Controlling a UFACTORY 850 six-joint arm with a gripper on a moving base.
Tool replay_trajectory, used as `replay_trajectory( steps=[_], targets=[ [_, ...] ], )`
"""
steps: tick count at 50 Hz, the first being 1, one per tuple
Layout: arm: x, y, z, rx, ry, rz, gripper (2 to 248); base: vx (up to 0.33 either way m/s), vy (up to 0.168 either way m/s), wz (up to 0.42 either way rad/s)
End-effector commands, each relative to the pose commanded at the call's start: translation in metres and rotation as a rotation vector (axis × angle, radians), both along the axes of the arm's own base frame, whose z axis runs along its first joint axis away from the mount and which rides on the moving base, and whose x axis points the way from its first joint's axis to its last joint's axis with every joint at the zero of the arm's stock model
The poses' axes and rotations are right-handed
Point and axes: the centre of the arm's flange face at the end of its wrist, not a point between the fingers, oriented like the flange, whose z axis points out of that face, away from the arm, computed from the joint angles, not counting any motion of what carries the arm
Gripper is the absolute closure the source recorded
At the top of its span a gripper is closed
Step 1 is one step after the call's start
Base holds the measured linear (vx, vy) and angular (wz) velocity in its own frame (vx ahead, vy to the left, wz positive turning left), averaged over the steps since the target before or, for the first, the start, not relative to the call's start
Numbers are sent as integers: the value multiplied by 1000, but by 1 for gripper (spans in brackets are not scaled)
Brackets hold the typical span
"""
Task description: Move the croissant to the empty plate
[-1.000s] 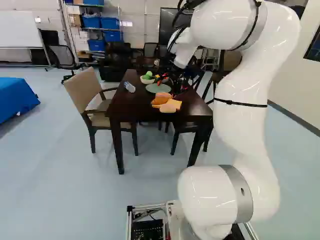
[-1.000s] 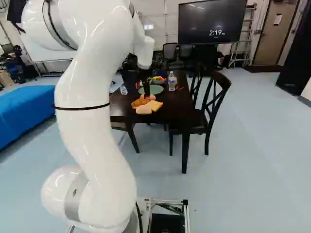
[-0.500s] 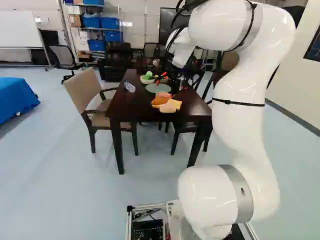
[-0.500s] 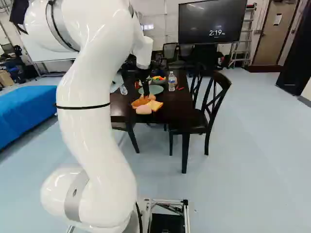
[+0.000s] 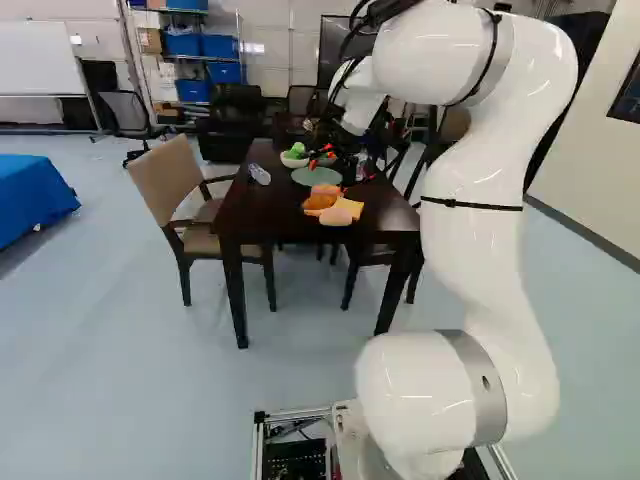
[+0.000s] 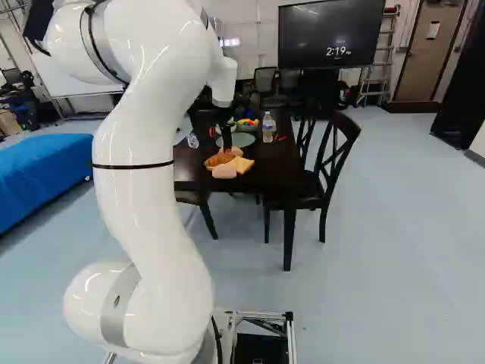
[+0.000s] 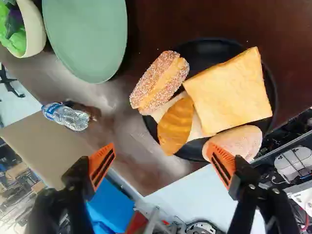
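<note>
In the right base view my gripper (image 6: 226, 135) points down over the table, close to the food. The wrist view shows the gripper (image 7: 162, 165) open, nothing between its orange pads. Ahead of its fingers, the golden-brown croissant (image 7: 175, 126) lies on a black plate (image 7: 199, 48), partly over a pale slice. Bread (image 7: 229, 95), a sprinkled bun (image 7: 159, 82) and a pinkish oval piece (image 7: 239, 141) share that plate; one finger overlaps the oval piece in view. The bare green plate (image 7: 87, 39) lies beyond the sprinkled bun.
A bowl (image 7: 34, 29) with green items stands beside the green plate. One bottle (image 7: 68, 116) lies on the table; another bottle (image 6: 268, 127) stands right of the green plate. Chairs (image 5: 175, 185) (image 6: 333, 159) flank the dark table (image 6: 265, 171).
The upper arm has shifted a little left in the left base view and slightly right in the right base view. The base and the food have not moved.
</note>
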Motion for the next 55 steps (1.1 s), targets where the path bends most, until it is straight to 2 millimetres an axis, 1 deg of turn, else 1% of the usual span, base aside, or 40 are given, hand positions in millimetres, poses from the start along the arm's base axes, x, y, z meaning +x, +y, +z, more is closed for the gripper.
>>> replay_trajectory(
  steps=[8, 32, 33, 48, 49, 53, 54, 55],
  targets=[
    [2, 3, 0, 0, -2, 5, 3, 0, 0, 0],
    [2, 3, 0, 0, -2, 5, 4, 0, 0, 0],
    [2, 3, 0, 0, -2, 5, 17, 0, 0, 0],
    [2, 3, 0, 0, -2, 5, 18, 0, 0, 0],
    [2, 3, 0, 0, -2, 5, 29, 0, 0, 0],
    [2, 3, 0, 0, -2, 5, 29, 0, 0, 0],
    [2, 3, 0, 0, -2, 5, 42, 0, 0, 0],
    [2, 3, 0, 0, -2, 5, 42, 0, 0, 0]
  ],
)
